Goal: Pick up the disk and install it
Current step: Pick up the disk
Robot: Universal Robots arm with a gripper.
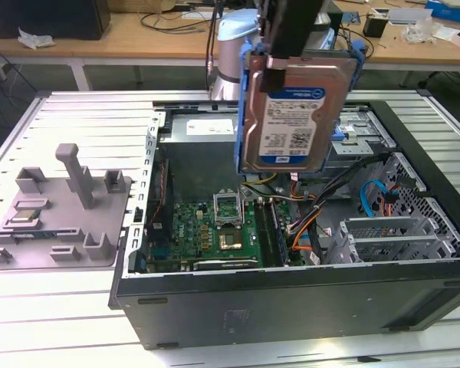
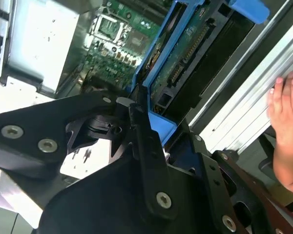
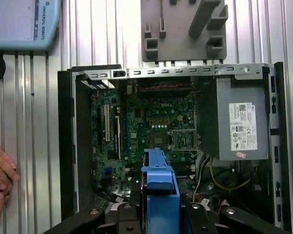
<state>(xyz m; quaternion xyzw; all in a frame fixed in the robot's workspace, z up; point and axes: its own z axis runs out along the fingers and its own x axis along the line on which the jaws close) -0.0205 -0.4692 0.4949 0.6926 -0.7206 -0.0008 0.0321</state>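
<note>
Slatted table (image 1: pixel 77 115), gripper (image 1: pixel 282 65) clamping disk (image 1: pixel 291 115), hand (image 2: pixel 285 112) alongside

Smooth silver metal disk (image 1: pixel 291 123), glossy blue plastic rail (image 1: pixel 243 107), ribbed matt metal table (image 1: pixel 84 115).

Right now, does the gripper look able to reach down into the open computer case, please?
Probably yes. The gripper, shut on the disk, hangs above the computer case, whose open side faces up with nothing between. A person's hand rests on the table beside it.
</note>
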